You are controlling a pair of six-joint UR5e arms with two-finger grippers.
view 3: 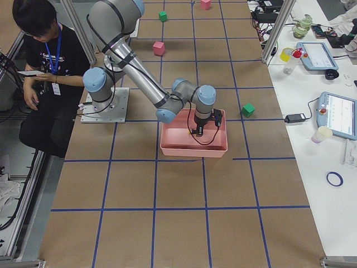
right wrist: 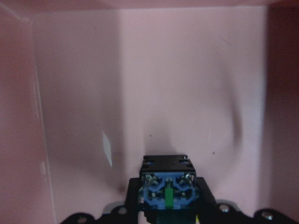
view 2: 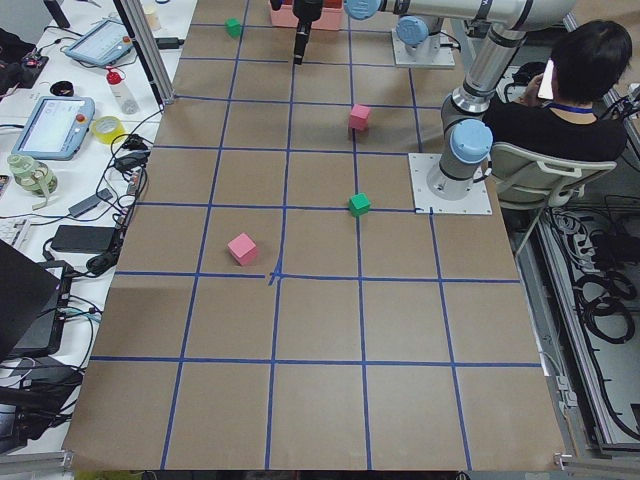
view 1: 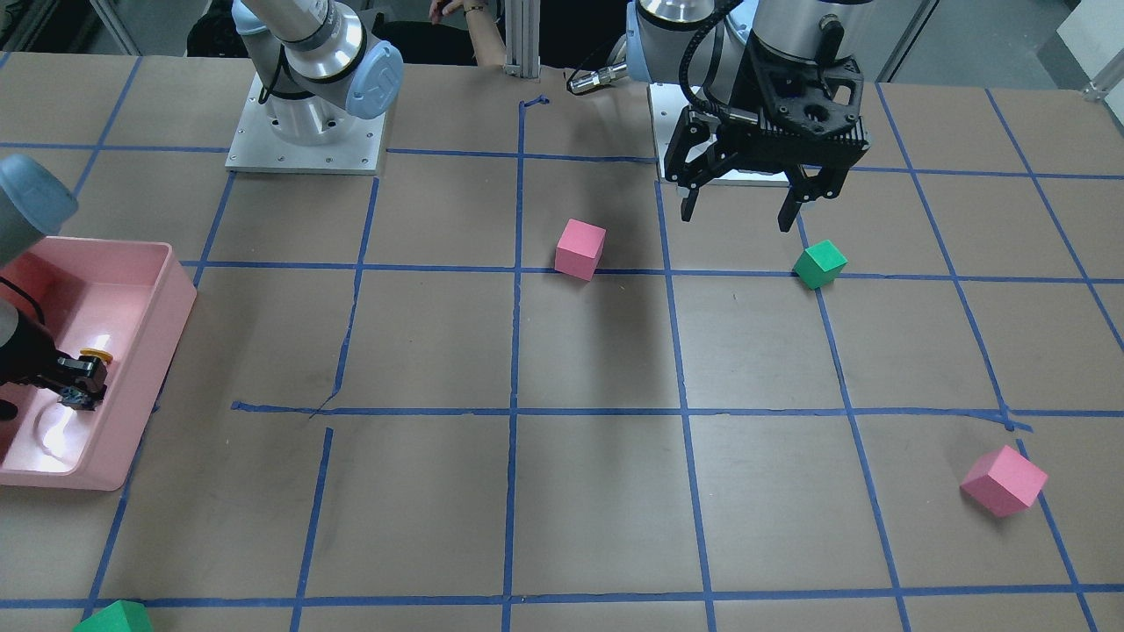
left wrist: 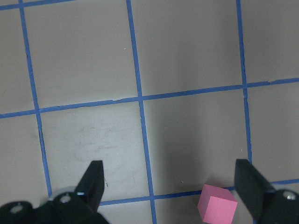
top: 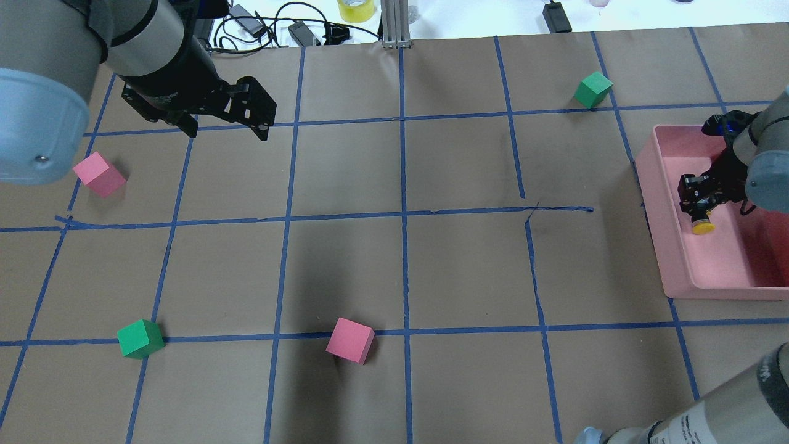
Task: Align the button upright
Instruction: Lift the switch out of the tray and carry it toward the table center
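Note:
The button [right wrist: 166,186] is inside the pink bin [top: 669,246], between the fingers of my right gripper [top: 699,197]. The gripper is closing on it just above the bin floor. In the right wrist view the button's black and blue base end faces the camera. Its yellow cap [top: 703,227] sticks out of the gripper on the side towards the robot and also shows in the front view [view 1: 97,355]. My left gripper [top: 227,132] is open and empty, hovering high above the table far from the bin.
Two pink cubes [top: 98,174] [top: 350,340] and two green cubes [top: 140,338] [top: 593,89] lie scattered on the taped brown table. The bin walls [right wrist: 140,70] stand close around the right gripper. A person [view 3: 39,61] sits behind the robot bases.

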